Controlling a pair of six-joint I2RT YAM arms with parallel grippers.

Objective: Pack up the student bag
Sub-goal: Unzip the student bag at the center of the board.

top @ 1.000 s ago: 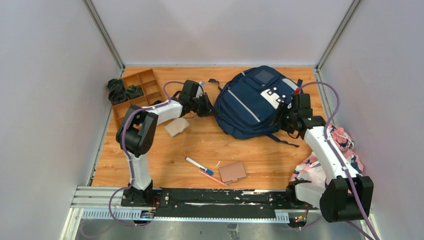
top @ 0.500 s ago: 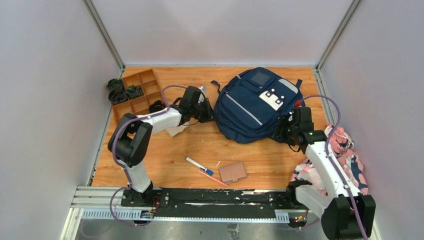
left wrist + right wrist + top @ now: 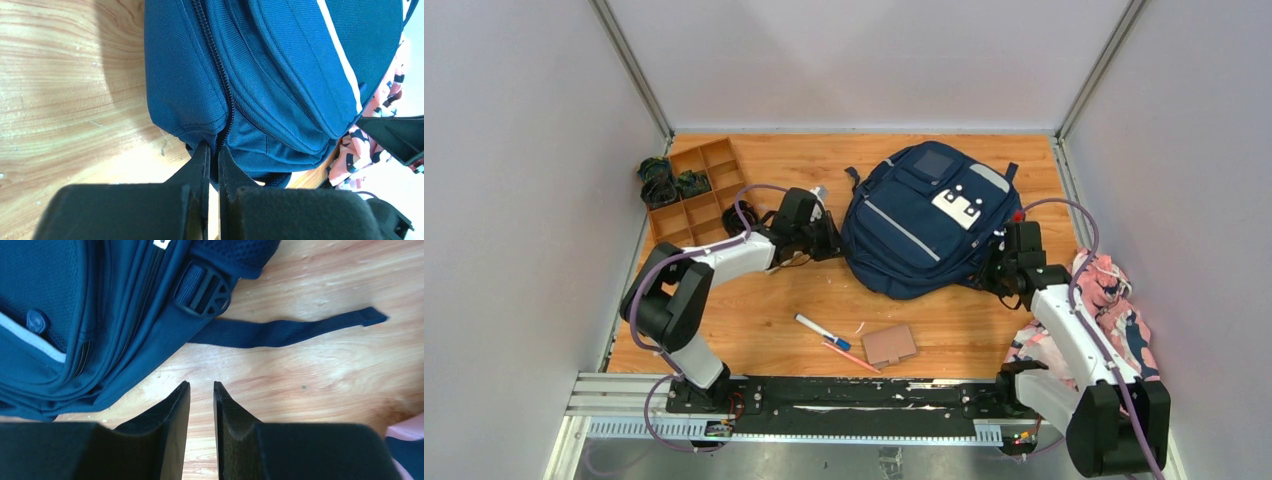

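One student bag (image 3: 924,225), one marker (image 3: 821,330), one orange pencil (image 3: 852,357), one brown pad (image 3: 889,344), one wooden tray (image 3: 705,168), one cloth bundle (image 3: 1121,298).

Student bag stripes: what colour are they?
Light grey stripes on the navy student bag, clearest in the left wrist view.

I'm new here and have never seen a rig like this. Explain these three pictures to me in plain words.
Two robot arms are bolted at the near edge of a wooden table. The wide picture looks down from above. The other two come from a camera on each wrist.

The left gripper is almost shut at the zipper end of the student bag and seems to pinch it. The right gripper is partly open over bare wood near a loose strap, holding nothing.

Also lying there are a compartment tray, a marker, a pink pencil, a brown card and a pink patterned cloth.
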